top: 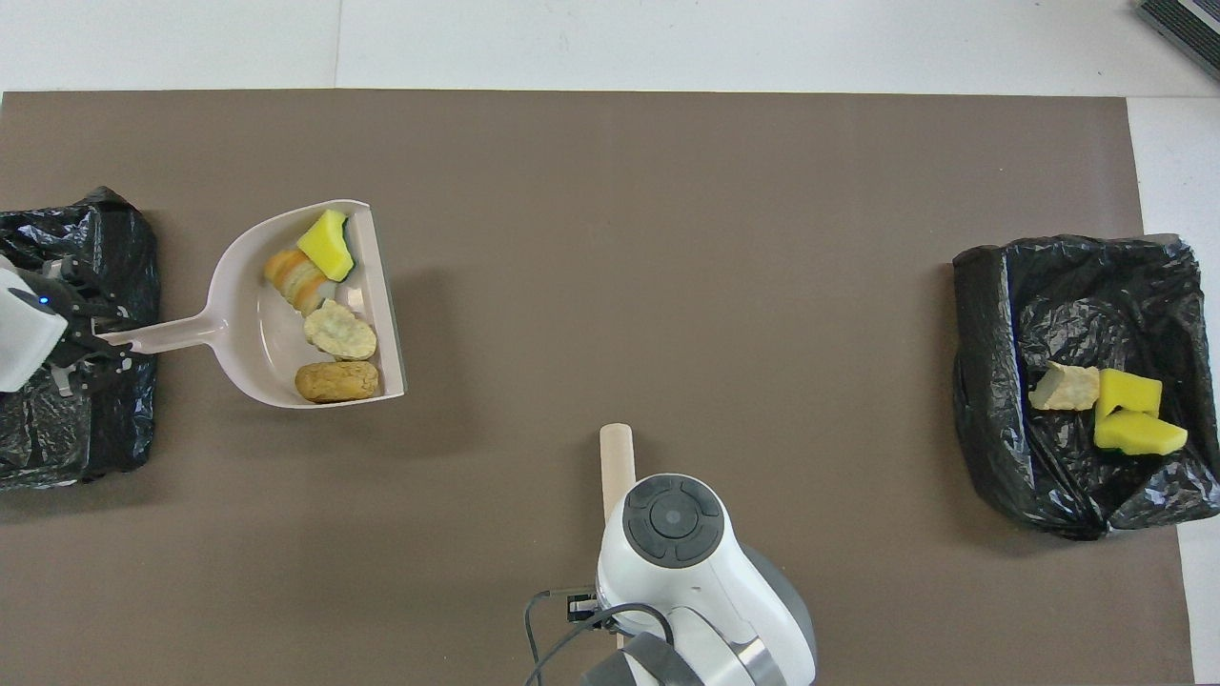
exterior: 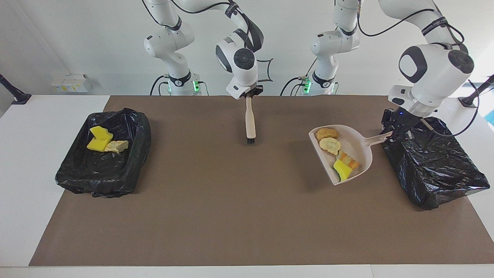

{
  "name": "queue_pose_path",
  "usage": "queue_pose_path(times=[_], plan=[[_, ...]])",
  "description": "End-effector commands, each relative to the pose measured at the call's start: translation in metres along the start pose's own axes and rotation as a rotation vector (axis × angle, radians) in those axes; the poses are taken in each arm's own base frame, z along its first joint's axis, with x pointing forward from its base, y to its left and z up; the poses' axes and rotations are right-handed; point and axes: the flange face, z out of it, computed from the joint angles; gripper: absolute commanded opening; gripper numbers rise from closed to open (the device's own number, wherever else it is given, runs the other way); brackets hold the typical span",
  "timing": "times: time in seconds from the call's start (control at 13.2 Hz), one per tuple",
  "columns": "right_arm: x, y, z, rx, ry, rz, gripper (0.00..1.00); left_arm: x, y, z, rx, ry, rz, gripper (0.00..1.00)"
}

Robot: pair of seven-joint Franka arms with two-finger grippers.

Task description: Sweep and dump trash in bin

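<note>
A beige dustpan (exterior: 354,143) (top: 250,326) hangs above the brown mat, its handle gripped by my left gripper (exterior: 392,136) (top: 93,338), which is shut on it over the rim of the black-lined bin (exterior: 436,166) (top: 67,429) at the left arm's end. The trash in the pan is several scraps: a brown one (exterior: 327,133) (top: 335,381), a tan one (exterior: 332,144), an orange-striped one (exterior: 349,159) and a yellow one with a green underside (exterior: 341,170) (top: 324,244). My right gripper (exterior: 249,94) is shut on a wooden brush (exterior: 250,119) (top: 616,457), bristles hanging down over mid-mat.
A second black-lined bin (exterior: 115,173) (top: 991,400) sits at the right arm's end and holds three scraps (exterior: 103,141) (top: 1110,410), two yellow and one tan. The brown mat (exterior: 216,208) covers most of the white table.
</note>
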Motion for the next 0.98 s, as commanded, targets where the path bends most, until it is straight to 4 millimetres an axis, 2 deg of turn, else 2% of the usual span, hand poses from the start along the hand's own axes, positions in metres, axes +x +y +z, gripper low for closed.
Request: queue_pose_path(times=[0.0, 0.15, 0.45, 0.53, 0.61, 0.68, 0.76, 0.91], plan=[[0.011, -0.002, 0.004, 0.041, 0.027, 0.009, 0.0, -0.059, -0.016, -0.013, -0.005, 0.052, 0.016, 0.0], [0.015, -0.001, 0.008, 0.038, 0.022, 0.002, 0.0, -0.113, -0.012, -0.019, 0.01, 0.062, -0.002, 0.0], [0.016, -0.003, 0.017, 0.024, 0.01, -0.007, 0.0, -0.204, 0.003, -0.043, 0.043, 0.054, -0.024, 0.0], [0.016, -0.003, 0.018, 0.023, 0.008, -0.006, 0.06, -0.22, 0.002, -0.052, 0.06, 0.04, -0.022, 0.0], [0.017, -0.003, 0.018, 0.022, 0.007, -0.005, 0.34, -0.236, -0.001, -0.059, 0.062, 0.01, -0.027, 0.0], [0.018, -0.003, 0.018, 0.02, 0.007, -0.005, 0.78, -0.25, -0.004, -0.067, 0.048, -0.028, -0.03, 0.0], [0.018, -0.003, 0.017, 0.011, 0.014, -0.012, 1.0, -0.262, -0.009, -0.071, 0.047, -0.054, -0.035, 0.0], [0.027, -0.001, 0.015, 0.014, 0.017, -0.039, 1.0, -0.274, -0.02, -0.082, 0.055, -0.137, -0.023, 0.0]])
